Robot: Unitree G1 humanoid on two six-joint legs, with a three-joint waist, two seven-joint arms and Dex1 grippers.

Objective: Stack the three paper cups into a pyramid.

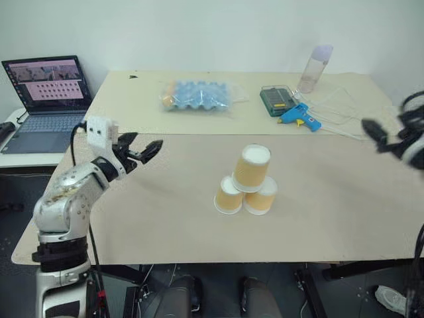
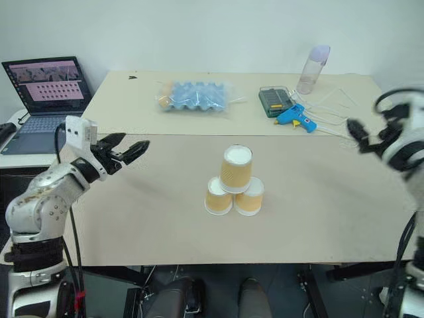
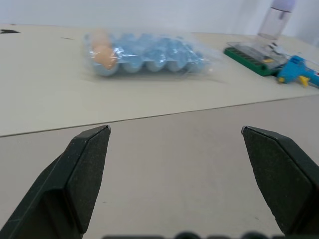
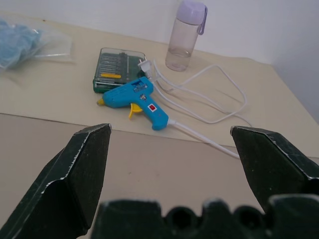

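Looks finished: three paper cups (image 1: 244, 181) stacked as a pyramid mid-surface (image 1: 165, 218), two below touching, one on top. Left hand (image 1: 141, 152) and right hand (image 2: 362, 136) both wide apart, empty, well clear on either side. Nothing left but withdrawal

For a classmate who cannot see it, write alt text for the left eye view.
Three paper cups form a finished pyramid, two side by side with one on top, on a beige table. The left gripper and right gripper are open and well clear of them. Behind lie a blue egg tray, glue gun and bottle.
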